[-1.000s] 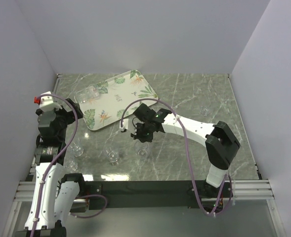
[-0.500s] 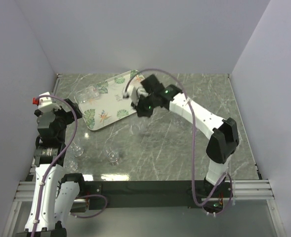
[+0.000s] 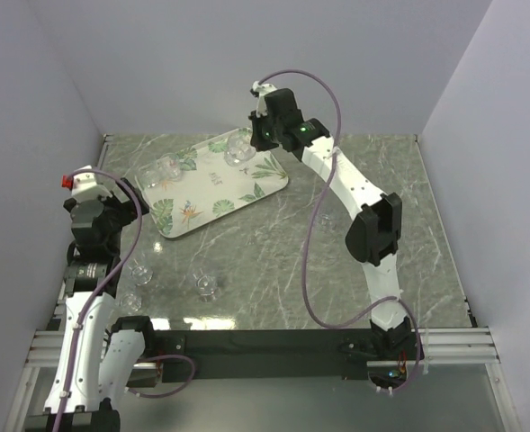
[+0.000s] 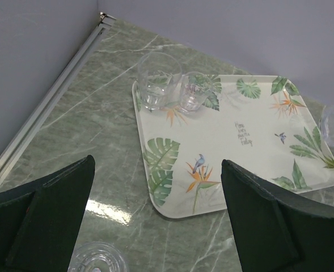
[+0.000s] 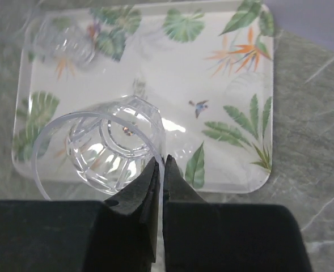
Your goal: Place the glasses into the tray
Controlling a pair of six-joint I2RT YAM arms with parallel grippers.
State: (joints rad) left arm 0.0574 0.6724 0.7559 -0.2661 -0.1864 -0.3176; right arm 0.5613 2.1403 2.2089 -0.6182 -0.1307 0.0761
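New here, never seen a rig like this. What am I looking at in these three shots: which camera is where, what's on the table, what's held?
Two small robot arms are bolted at the near edge of a marble-look table. The wide picture comes from a fixed camera above and behind them. The other two come from a camera on each wrist, so the dark shapes at the bottom are that arm's own fingers.

On the table lies a leaf-printed tray, with two clear glasses standing near one corner of it. At least three loose glasses stand on the table near the left arm.

The right fingers pinch one glass by its rim and hold it over the tray. The left fingers are open and hold nothing.
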